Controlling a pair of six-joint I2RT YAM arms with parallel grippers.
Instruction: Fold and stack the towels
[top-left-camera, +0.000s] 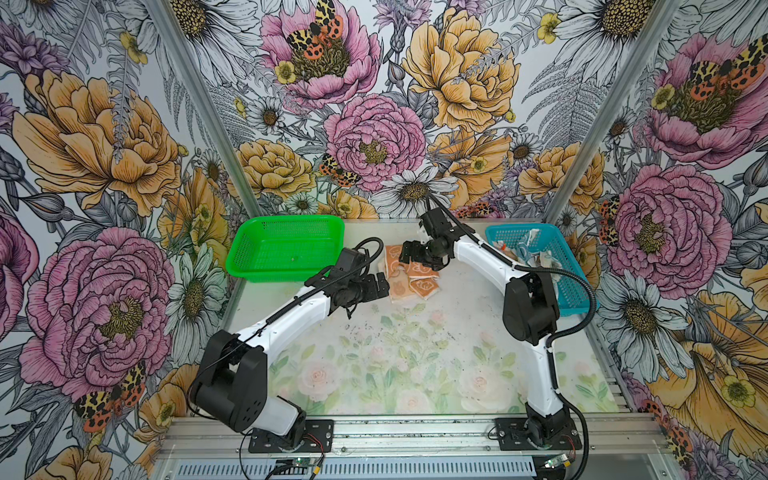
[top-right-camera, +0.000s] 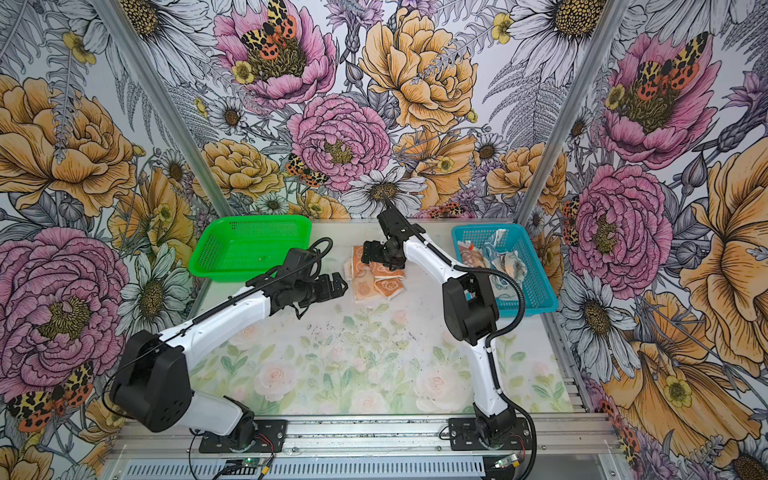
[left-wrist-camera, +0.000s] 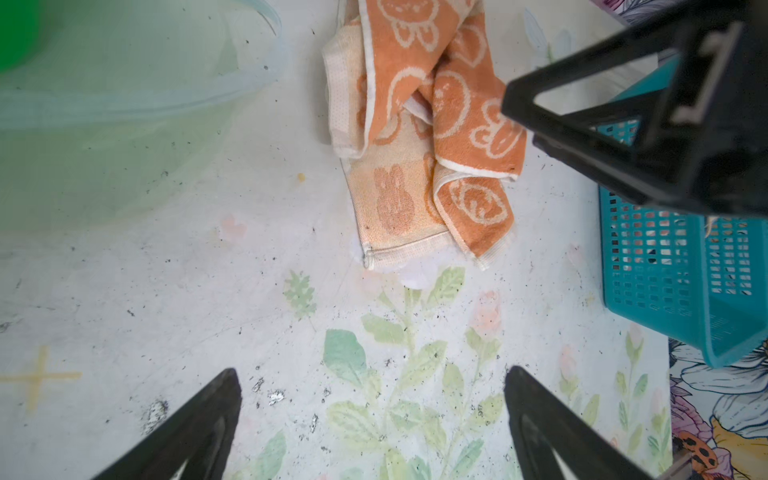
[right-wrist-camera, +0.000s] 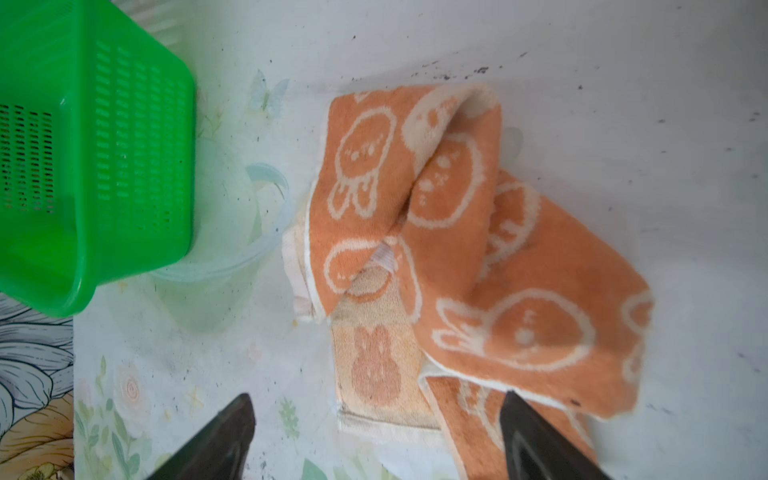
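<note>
Crumpled at centre frame on the counter (top-left-camera: 457, 316): soft orange cloth towel with white bunnies (top-left-camera: 422, 286), likely light, limp, quick to bunch. Best pinched at a hemmed corner. Both released, empty: left pincer (top-left-camera: 379, 286), right pincer (top-left-camera: 413, 258).

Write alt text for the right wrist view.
An orange towel with white bunnies lies crumpled, partly folded over itself, on the pale table. The right gripper hangs open over one edge of it, holding nothing. A green basket stands beside the towel, apart from it.
</note>
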